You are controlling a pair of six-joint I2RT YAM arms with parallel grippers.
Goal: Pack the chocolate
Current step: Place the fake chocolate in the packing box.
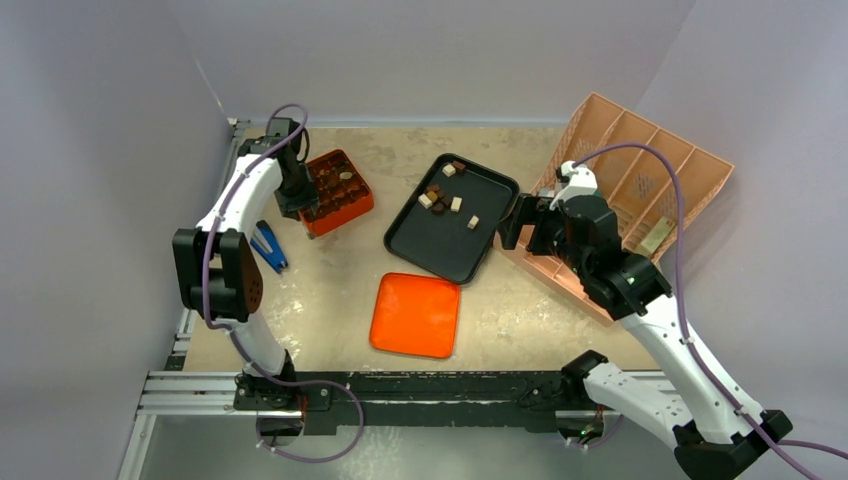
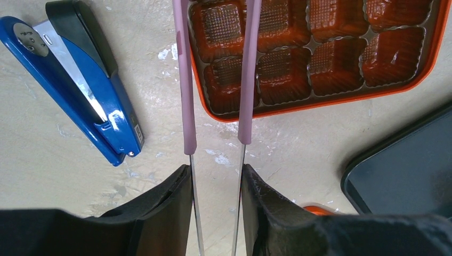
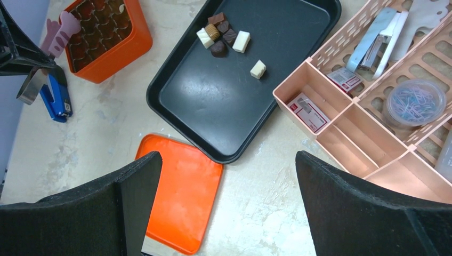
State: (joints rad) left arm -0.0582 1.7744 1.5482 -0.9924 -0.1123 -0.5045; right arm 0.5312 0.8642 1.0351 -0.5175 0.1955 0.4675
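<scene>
Top external: the chocolate [image 1: 441, 196] clusters at the far end of the smooth black tray [image 1: 445, 248], a strip of bench [image 1: 392, 168] separating tray from ribbed orange box [image 1: 345, 218]; left wrist: the left tool [image 2: 216, 170] clamps pink-tipped metal tweezers [image 2: 248, 80] over the box's left edge; right wrist: the right tool [image 3: 226, 160] gapes wide, empty, above the tray's near corner.
</scene>
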